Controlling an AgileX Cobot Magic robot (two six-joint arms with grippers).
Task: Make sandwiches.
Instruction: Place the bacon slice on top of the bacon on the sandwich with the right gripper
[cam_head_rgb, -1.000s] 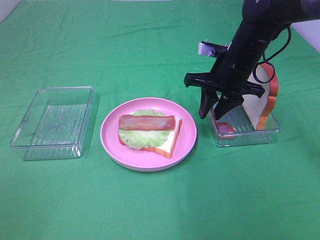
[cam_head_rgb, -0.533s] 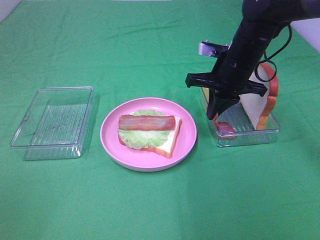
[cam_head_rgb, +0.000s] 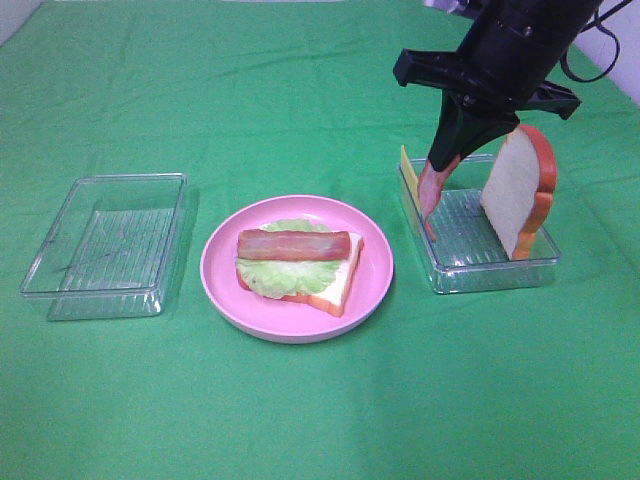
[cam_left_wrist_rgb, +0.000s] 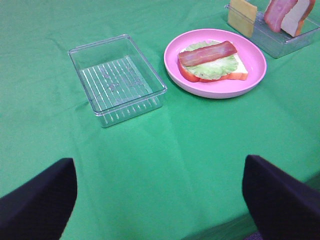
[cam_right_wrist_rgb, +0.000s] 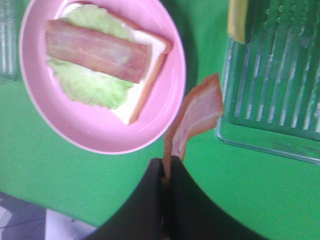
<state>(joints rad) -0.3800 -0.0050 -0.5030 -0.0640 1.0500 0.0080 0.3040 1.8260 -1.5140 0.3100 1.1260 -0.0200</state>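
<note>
Dangling bacon strip (cam_head_rgb: 430, 195), long axis vertical

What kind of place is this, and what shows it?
Likely a robot lab tabletop, not a kitchen: green cloth, toy sandwich on a pink plate, and the right gripper holding a bacon strip.

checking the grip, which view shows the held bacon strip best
Right wrist: the bacon strip hangs close and whole from the shut right gripper. Exterior high shows it small, dangling near the tray. Left wrist shows it far off, cropped.
</note>
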